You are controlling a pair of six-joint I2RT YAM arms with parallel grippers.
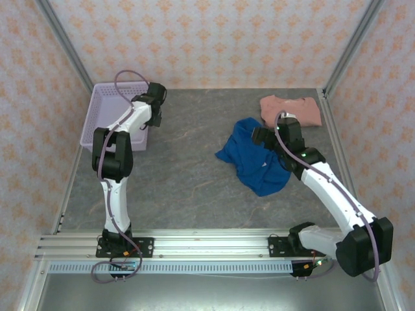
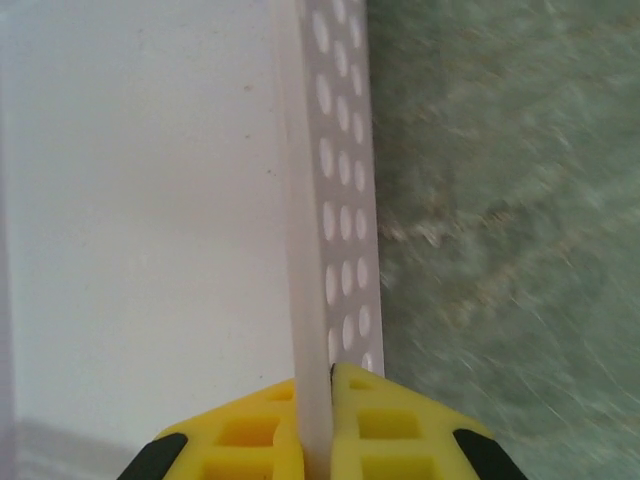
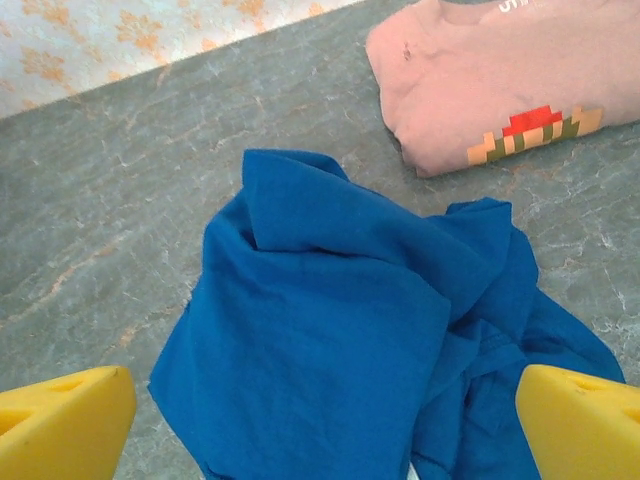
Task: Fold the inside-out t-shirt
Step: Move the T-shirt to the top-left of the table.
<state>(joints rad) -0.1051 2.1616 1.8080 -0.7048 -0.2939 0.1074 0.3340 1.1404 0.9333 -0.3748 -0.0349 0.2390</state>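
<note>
t-shirt (image 3: 320, 330): matt blue cloth | basket (image 2: 345, 200): smooth perforated plastic | table (image 1: 181, 168): mottled grey matt

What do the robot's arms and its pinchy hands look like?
Both the left arm and right arm are white tubes with chunky black joints, and a thin purplish cable loops along each. The left gripper and right gripper have bright yellow wedge-shaped fingers; the left's show square hollows and black patches.

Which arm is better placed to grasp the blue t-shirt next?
Right: the right gripper hangs open over the blue t-shirt; the left gripper is shut on the basket wall, far away.
</note>
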